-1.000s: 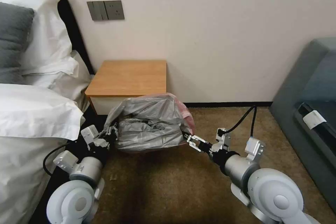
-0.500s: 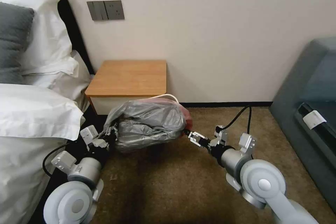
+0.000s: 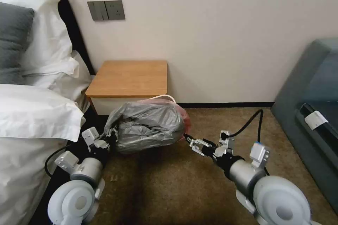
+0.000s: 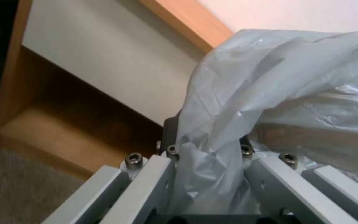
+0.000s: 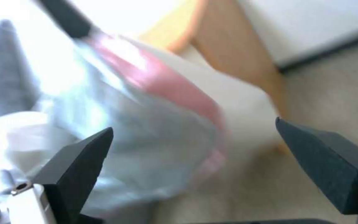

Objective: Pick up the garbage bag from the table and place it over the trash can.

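The grey, crinkly garbage bag with a pinkish edge lies draped over the trash can, whose cream rim peeks out behind it. Both stand on the carpet in front of the wooden table. My left gripper is at the bag's left side, shut on a fold of plastic; in the left wrist view the garbage bag runs down between the fingers. My right gripper sits just off the bag's right side, open. In the right wrist view its fingertips stand wide apart with the garbage bag beyond them.
A bed with white pillows borders my left arm. A grey-blue upholstered seat stands at the right. The wall with a switch panel is behind the table. Brown carpet stretches between the arms.
The bag has sunk lower and the can's rim now shows behind it. My right gripper stayed open by the bag's right edge and rose slightly. The left gripper kept its hold.
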### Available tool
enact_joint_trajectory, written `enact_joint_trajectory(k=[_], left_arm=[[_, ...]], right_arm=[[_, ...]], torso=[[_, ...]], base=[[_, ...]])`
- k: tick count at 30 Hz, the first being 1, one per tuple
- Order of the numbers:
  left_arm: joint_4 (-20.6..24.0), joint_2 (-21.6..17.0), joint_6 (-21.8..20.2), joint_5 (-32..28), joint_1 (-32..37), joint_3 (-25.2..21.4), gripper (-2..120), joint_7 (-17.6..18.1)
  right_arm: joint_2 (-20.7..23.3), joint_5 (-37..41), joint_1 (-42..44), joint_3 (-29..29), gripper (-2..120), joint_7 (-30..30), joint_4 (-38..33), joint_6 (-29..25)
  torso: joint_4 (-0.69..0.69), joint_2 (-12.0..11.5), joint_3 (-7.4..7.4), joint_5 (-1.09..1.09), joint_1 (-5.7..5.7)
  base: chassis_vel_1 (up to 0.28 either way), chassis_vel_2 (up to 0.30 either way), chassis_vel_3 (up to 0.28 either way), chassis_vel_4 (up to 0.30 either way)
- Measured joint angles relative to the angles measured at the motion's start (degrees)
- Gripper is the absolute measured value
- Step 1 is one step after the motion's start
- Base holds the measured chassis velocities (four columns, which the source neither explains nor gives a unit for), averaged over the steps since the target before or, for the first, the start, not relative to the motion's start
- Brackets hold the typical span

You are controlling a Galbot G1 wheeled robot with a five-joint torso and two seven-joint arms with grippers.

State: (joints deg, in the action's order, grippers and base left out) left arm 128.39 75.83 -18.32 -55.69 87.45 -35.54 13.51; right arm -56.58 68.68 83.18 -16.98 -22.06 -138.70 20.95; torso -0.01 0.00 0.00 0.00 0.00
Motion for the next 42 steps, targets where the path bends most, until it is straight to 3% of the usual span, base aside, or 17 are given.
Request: enact_joint_trajectory(k=[1, 2, 4, 5, 8, 9, 12, 24, 26, 28, 30, 37, 42], left_arm=[[0.00, -0.16, -0.43, -0.51, -0.01, -0.06, 6, -0.11], [0.00, -0.16, -0.43, -0.51, -0.01, -0.06, 6, -0.11], [0.00, -0.77, -1.24, -1.11, 0.02, -0.21, 6, -1.99], [0.00, -0.77, -1.24, -1.11, 0.02, -0.21, 6, -1.99], [-0.04, -1.57, -2.98, -3.12, 0.17, -0.32, 6, -5.07], [-0.04, -1.57, -2.98, -3.12, 0.17, -0.32, 6, -5.07], [0.10, -1.87, -4.55, -6.04, -0.02, -0.37, 6, -5.24], [0.69, -1.92, -6.00, -10.11, -1.18, -0.31, 6, -3.19], [0.69, -1.83, -6.08, -10.26, -1.47, -0.14, 6, -2.74], [0.69, -1.81, -6.09, -10.27, -1.53, -0.09, 6, -2.62], [0.69, -1.74, -6.09, -10.30, -1.66, 0.05, 6, -2.27], [0.69, -1.69, -6.09, -10.43, -1.83, 0.12, 6, -1.95], [0.88, -1.48, -6.20, -11.05, -2.06, 0.12, 6, -1.42]], right_arm=[[-0.05, -0.86, 0.35, -1.20, 100, 4.15, 0.08, -0.91], [-0.05, -0.86, 0.35, -1.20, 100, 4.15, 0.08, -0.91], [0.13, -1.30, 0.20, -5.25, 100, 16.80, 1.92, -2.54], [0.13, -1.30, 0.20, -5.25, 100, 16.80, 1.92, -2.54], [0.24, 1.35, -2.51, -7.47, 100, 28.20, 6.20, -2.84], [0.24, 1.35, -2.51, -7.47, 100, 28.20, 6.20, -2.84], [-0.26, 1.43, -4.29, -7.56, 100, 35.81, 10.56, -2.73], [-1.43, 0.72, -3.29, -7.97, 96, 39.90, 12.47, -3.11], [-1.65, 0.89, -3.12, -8.07, 84, 39.91, 12.48, -3.50], [-1.72, 1.00, -3.08, -8.12, 82, 39.88, 12.45, -3.60], [-1.91, 1.48, -2.98, -8.26, 69, 39.79, 12.33, -3.79], [-2.47, 2.25, -2.91, -8.38, 51, 39.54, 12.09, -3.98], [-2.95, 2.40, -2.91, -8.13, 28, 39.45, 12.05, -4.04]], torso=[[0.00, 0.00, 0.00, 0.00, 0.00], [0.00, 0.00, 0.00, 0.00, 0.00], [0.00, 0.00, 0.00, 0.00, 0.00], [0.00, 0.00, 0.00, 0.00, 0.00], [0.01, 0.00, 0.00, 0.00, 0.00], [0.01, 0.00, 0.00, 0.00, 0.00], [0.01, 0.00, 0.00, 0.01, 0.00], [0.01, 0.00, 0.00, 0.00, 0.00], [0.00, 0.00, 0.00, 0.00, 0.00], [0.01, 0.00, 0.00, 0.00, 0.00], [0.00, 0.00, 0.00, 0.00, 0.00], [0.01, 0.00, 0.00, 0.00, 0.00], [0.00, 0.00, 0.00, 0.00, 0.00]], base=[[0.000, 0.000, 0.000, 0.000], [0.000, 0.000, 0.000, 0.000], [0.000, 0.000, 0.000, 0.000], [0.000, 0.000, 0.000, 0.000], [0.000, 0.000, 0.000, 0.000], [0.000, 0.000, 0.000, 0.000], [0.000, 0.000, 0.000, 0.000], [0.000, 0.000, 0.000, 0.000], [0.000, 0.000, 0.000, 0.000], [0.000, 0.000, 0.000, 0.000], [0.000, 0.000, 0.000, 0.000], [0.000, 0.000, 0.000, 0.000], [0.000, 0.000, 0.000, 0.000]])
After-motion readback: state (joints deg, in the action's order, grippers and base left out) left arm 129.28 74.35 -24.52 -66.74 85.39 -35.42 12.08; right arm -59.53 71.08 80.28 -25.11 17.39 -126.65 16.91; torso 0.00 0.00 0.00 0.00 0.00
